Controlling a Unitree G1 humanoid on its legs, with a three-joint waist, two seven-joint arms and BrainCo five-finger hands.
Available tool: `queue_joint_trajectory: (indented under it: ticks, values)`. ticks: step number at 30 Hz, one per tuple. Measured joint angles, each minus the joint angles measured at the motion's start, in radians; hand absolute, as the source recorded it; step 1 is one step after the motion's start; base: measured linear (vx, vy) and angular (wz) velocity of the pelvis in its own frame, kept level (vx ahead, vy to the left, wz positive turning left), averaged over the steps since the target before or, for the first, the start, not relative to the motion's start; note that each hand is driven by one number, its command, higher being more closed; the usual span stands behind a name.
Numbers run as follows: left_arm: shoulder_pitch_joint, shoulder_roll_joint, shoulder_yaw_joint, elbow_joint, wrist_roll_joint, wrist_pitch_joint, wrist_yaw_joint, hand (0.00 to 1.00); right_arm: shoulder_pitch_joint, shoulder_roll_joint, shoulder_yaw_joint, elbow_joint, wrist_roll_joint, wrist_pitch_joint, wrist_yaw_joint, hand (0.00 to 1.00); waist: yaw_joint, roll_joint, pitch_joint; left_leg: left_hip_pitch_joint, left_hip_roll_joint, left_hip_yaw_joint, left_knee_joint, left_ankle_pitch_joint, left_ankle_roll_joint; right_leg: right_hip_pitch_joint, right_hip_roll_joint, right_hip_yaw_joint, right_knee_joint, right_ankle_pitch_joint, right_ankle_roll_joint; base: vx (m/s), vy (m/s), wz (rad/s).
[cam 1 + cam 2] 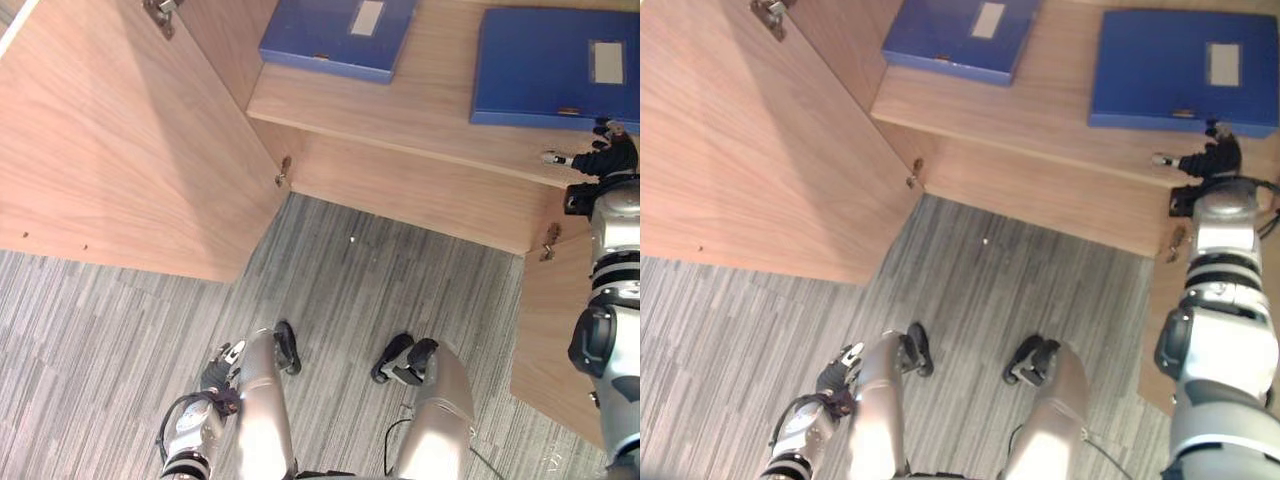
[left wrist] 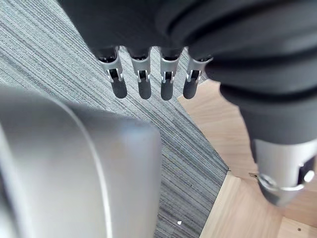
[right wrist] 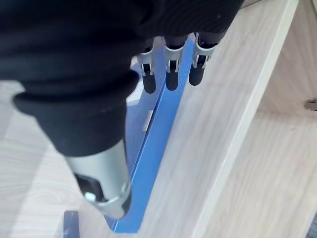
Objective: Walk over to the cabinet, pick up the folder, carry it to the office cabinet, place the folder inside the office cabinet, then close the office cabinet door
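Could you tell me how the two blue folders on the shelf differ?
The left folder lies toward the left end of the shelf, near the open door; the right folder lies toward the right end. The right hand hovers at the right folder's near edge; the left folder has no hand near. Both are blue, flat, pale-labelled.

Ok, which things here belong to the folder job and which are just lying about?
Job:
- right folder, blue, flat on the shelf
- right hand, open at that folder's near edge
- cabinet shelf
- open cabinet door

Lying about:
- left folder, further along the same shelf
- grey carpet
- left hand, open, idle down low
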State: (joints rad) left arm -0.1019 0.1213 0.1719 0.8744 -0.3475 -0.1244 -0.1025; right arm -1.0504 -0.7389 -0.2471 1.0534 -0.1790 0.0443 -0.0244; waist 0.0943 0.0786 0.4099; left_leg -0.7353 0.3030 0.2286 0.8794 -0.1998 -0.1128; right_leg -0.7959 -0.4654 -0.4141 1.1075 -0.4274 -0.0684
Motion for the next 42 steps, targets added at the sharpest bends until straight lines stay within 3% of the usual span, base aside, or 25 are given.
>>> queue_joint_trajectory:
  ticks: [11, 24, 29, 34, 39, 42]
  values:
    - [0.0, -0.001, -0.011, -0.003, -0.015, -0.022, 0.009, 0.0, -0.099, -0.007, 0.075, -0.022, 0.051, -0.029, -0.01, 0.0, 0.02, 0.03, 0.012, -0.099, -0.021, -0.026, 0.054, 0.002, 0.007, -0.068, -0.051, -0.01, 0.058, -0.013, 0.003, 0.0, 0.066, 0.13]
    - [-0.009, -0.003, -0.008, -0.025, -0.02, -0.024, 0.01, 0.0, -0.097, -0.013, 0.116, -0.069, 0.2, -0.029, 0.021, 0.0, 0.028, 0.038, 0.042, -0.178, -0.034, -0.051, 0.071, 0.024, 0.01, -0.134, -0.078, -0.022, 0.115, -0.041, -0.003, -0.02, 0.0, 0.08]
    - [-0.029, -0.009, 0.007, -0.032, -0.02, -0.024, 0.01, 0.0, -0.09, -0.011, 0.115, -0.08, 0.197, -0.029, 0.02, 0.0, 0.034, 0.039, 0.044, -0.195, -0.033, -0.055, 0.087, 0.027, 0.004, -0.144, -0.083, -0.022, 0.124, -0.041, -0.005, -0.01, 0.033, 0.02]
    - [-0.041, -0.014, 0.009, -0.032, -0.019, -0.023, 0.015, 0.0, -0.068, 0.012, 0.115, -0.08, 0.025, -0.027, -0.027, 0.0, 0.034, 0.038, 0.045, -0.163, -0.031, -0.056, 0.082, 0.027, 0.004, -0.109, -0.078, -0.025, 0.114, -0.04, -0.005, -0.01, 0.038, -0.03]
    - [-0.031, -0.019, 0.002, -0.024, -0.009, -0.023, 0.038, 0.0, 0.011, 0.053, 0.111, -0.113, -0.191, 0.013, -0.165, 0.0, 0.024, 0.036, 0.047, -0.011, -0.016, -0.032, -0.043, 0.047, 0.005, 0.04, -0.013, -0.06, -0.033, 0.015, -0.002, 0.01, 0.029, -0.22]
    - [-0.016, -0.018, 0.002, -0.021, 0.001, -0.024, 0.053, 0.0, 0.049, 0.076, 0.11, -0.151, -0.252, 0.017, -0.205, 0.0, 0.006, 0.034, 0.048, 0.095, -0.016, -0.007, -0.149, 0.075, 0.003, 0.134, 0.03, -0.076, -0.145, 0.063, 0.005, 0.05, 0.034, -0.22]
